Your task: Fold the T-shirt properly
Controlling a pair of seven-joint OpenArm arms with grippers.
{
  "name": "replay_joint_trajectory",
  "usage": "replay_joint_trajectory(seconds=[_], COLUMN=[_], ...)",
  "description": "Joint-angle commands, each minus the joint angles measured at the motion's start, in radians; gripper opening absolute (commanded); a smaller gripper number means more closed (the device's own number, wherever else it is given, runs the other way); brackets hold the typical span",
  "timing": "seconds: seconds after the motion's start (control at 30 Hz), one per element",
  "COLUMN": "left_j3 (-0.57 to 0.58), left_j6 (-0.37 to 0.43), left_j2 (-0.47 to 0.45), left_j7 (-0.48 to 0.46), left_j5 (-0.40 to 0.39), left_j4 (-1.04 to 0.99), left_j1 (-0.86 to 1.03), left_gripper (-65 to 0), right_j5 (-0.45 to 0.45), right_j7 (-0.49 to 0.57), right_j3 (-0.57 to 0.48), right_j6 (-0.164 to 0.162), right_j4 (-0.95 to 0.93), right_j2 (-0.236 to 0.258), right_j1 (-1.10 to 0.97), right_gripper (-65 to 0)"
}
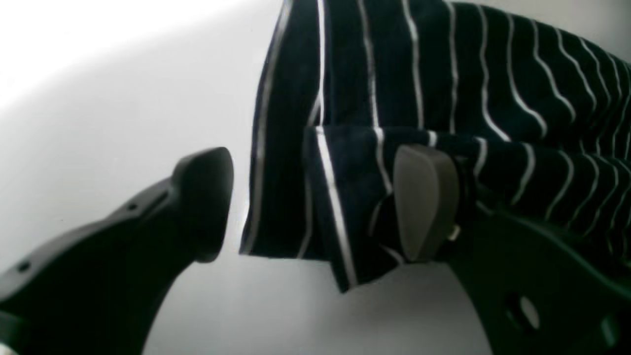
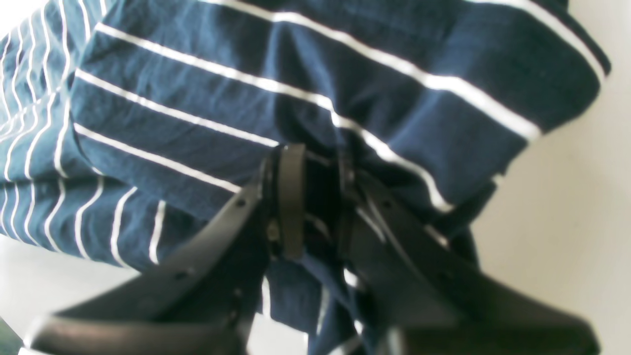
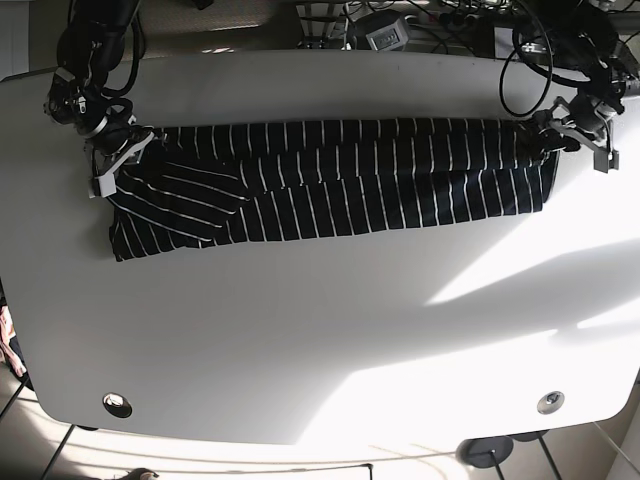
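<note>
a white table (image 3: 300,340) with two round holes near its front corners, cables (image 3: 450,20) behind its far edge.

A: What can't be made out here?

B: In the right wrist view, the navy white-striped cotton T-shirt (image 2: 315,88) runs off the top and left edges, and bunched cloth hides the gap between the right gripper (image 2: 315,197) jaws.

A: And the left wrist view?

B: The shirt is cut off at top and right.
</note>
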Motion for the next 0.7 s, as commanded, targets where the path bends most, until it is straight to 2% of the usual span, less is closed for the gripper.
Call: replay_joint_trajectory(seconds=[0.03,0.27,0.43,0.5,0.6,0.63,0.7], left_j3=[0.003,0.006,0.143,0.180,0.189,0.186,0.183], left_j6=[-0.002,-0.002,-0.002,-0.002,-0.002,-0.002,-0.002], left_j2=[-0.040,-0.042,-0.039,-0.039,-0.039,-0.039,-0.040], left_j7=[-0.018,-0.020,-0.020,-0.022,-0.023,-0.023,-0.023], left_j5=[-0.024,-0.024,-0.020,-0.020,-0.019,-0.019,-0.022], left_j4=[-0.027,-0.128,-0.128,-0.128,-0.125,-0.121,-0.079], left_j1=[-0.012,-0.047,-0.047,-0.047,-0.045,-0.044,-0.039], left_gripper=[-17.2,-17.2,-17.5,-26.9,-49.3,-54.6,-57.6], right_j5=[-0.005,-0.005,-0.005,-0.005,-0.005,-0.005,-0.005], right_j7=[-0.008,-0.008,-0.008,-0.008,-0.008,-0.008,-0.007], right_j3=[0.002,0.001,0.001,0.001,0.001,0.001,0.001], right_j6=[-0.003,-0.003,-0.003,-0.003,-0.003,-0.003,-0.003], right_j4=[0.011,0.011,0.011,0.011,0.011,0.011,0.011], right_j2=[0.011,0.009,0.009,0.009,0.009,0.009,0.009], right_j1=[0.005,0.005,0.005,0.005,0.005,0.005,0.006], right_gripper=[-56.3,-56.3,-56.3,-56.3,-56.3,-56.3,-56.3])
